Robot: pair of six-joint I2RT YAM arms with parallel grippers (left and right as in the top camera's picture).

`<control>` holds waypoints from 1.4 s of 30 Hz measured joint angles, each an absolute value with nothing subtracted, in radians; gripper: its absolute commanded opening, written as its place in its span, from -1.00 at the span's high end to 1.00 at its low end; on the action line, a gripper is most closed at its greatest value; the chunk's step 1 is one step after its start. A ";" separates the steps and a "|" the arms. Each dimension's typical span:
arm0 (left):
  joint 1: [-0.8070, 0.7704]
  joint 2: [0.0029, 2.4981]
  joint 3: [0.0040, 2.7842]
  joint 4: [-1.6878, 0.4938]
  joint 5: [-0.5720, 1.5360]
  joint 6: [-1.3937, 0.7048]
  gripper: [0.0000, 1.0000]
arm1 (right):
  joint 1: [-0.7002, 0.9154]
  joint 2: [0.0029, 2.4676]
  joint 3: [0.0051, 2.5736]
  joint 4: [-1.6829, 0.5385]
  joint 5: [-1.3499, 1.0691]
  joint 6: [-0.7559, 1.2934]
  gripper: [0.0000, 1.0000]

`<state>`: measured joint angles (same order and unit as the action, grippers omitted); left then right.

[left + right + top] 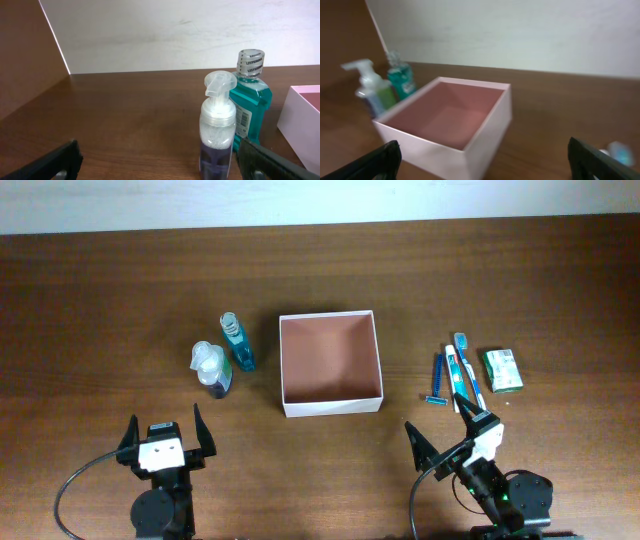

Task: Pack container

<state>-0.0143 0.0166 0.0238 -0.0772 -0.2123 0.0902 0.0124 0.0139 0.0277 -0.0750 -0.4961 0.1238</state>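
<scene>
Plainly, a pump bottle (211, 368) and a mouthwash bottle (238, 343) stand at nine o'clock of the container (333, 406), and a razor (437, 383), toothbrush (466, 365) and green packet (502, 370) lie at its three o'clock, all clear of its walls. The container is square, white-walled and reddish-brown inside, and sits mid-tabletop (100, 300). The left hand (165, 418) at seven o'clock and the right hand (435, 412) at five o'clock both gape wide, holding nothing.

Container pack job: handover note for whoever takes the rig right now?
Left gripper: open, empty.
Right gripper: open, empty.
Container: mid-table, nothing inside.
To its left: mouthwash bottle and pump bottle, both upright.
To its right, lying flat: razor, tube, toothbrush, green-and-white packet.
Done: nothing packed.
Left: every item to go in.
</scene>
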 measured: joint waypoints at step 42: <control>-0.014 0.015 0.022 -0.077 -0.209 0.090 -0.99 | 0.012 1.643 1.186 -0.413 -0.242 0.159 -1.00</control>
<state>-0.0143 0.0147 0.0219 -0.0769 -0.2089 0.0902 0.0124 1.6428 1.1858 -0.4133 -0.2417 0.1593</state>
